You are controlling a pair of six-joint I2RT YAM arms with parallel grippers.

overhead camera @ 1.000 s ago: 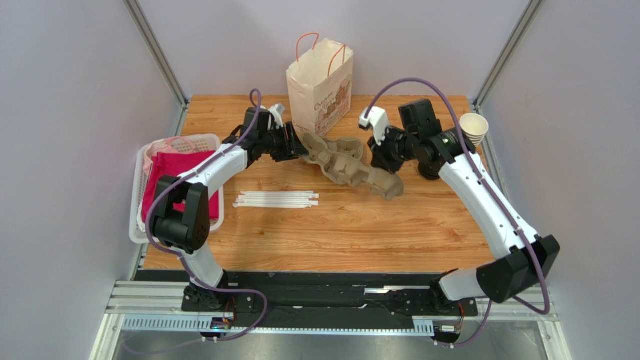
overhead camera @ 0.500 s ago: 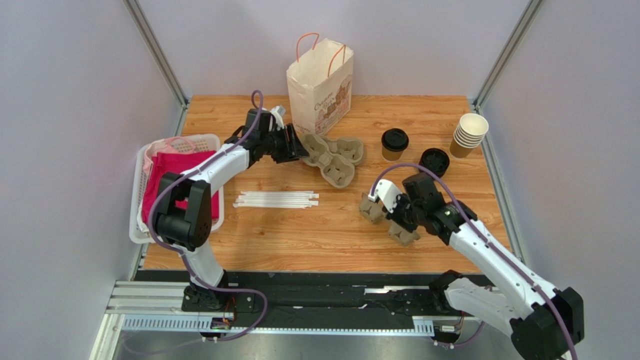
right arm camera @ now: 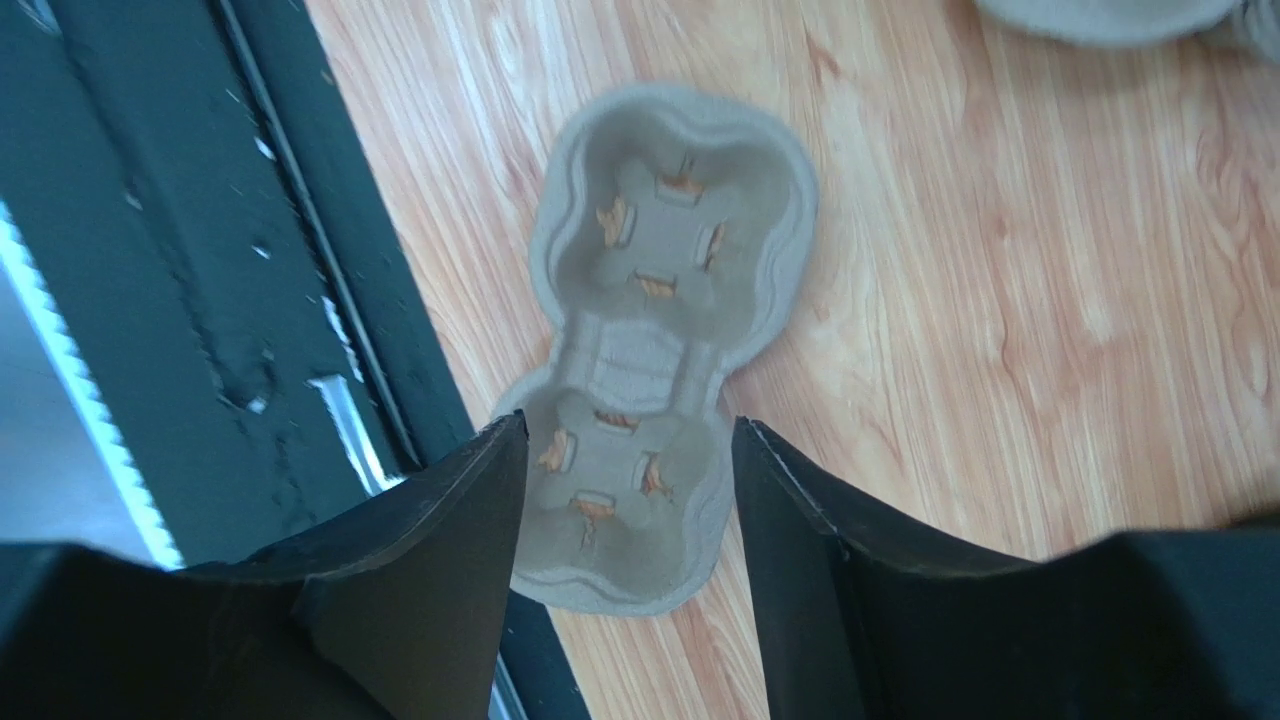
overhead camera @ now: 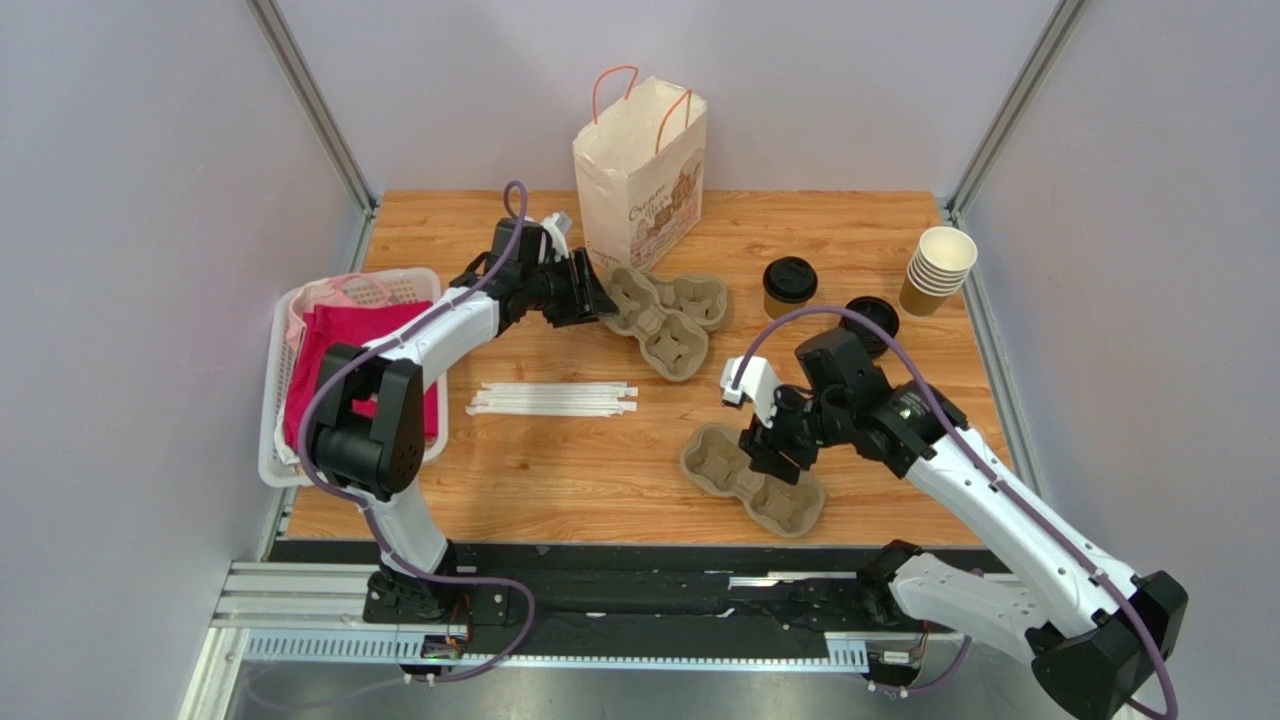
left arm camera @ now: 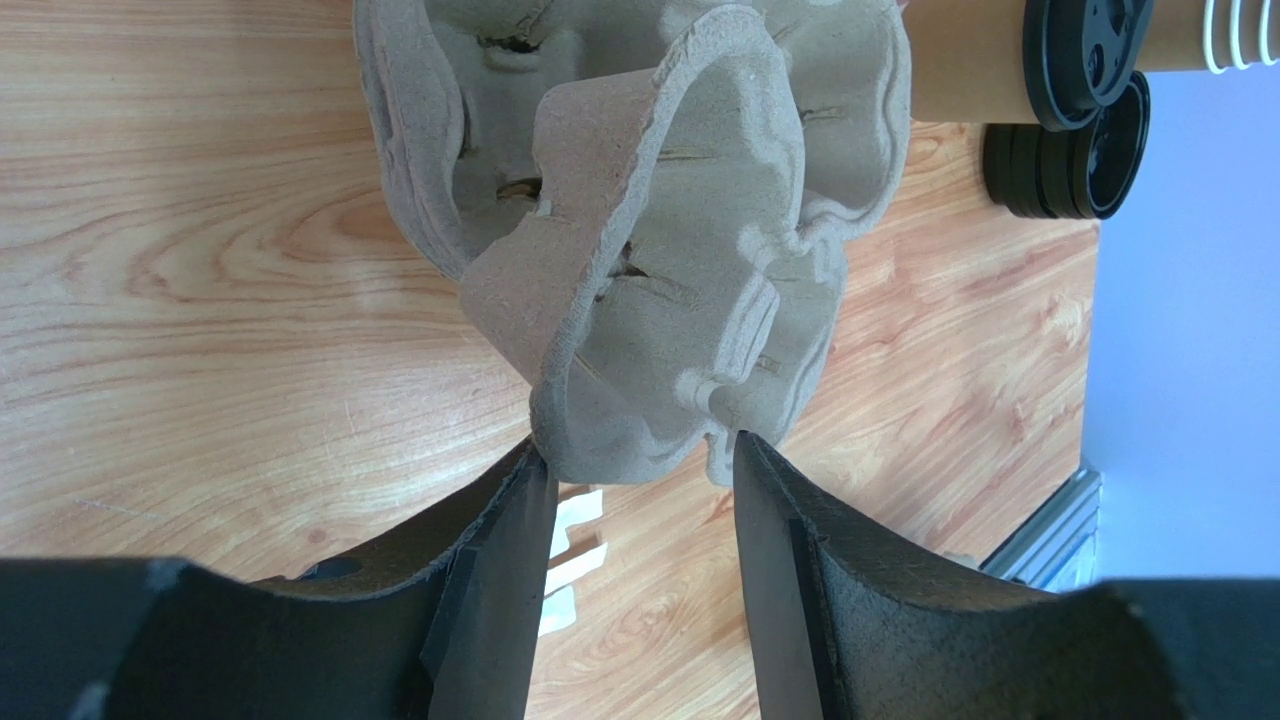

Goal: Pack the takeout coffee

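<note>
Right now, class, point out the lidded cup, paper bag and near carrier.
lidded cup (overhead camera: 789, 281), top external view, black lid.
paper bag (overhead camera: 628, 192), top external view, front face.
near carrier (overhead camera: 717, 459), top external view, left well.

- The takeout coffee (overhead camera: 789, 285) is a small tan-brown paper cup with a round black plastic lid on top.
- It stands upright on the wooden tabletop, and the lid sits level on the rim.
- It is to the right of the paper bag (overhead camera: 639, 173), a little nearer the front edge than the bag and clearly apart from it.
</note>
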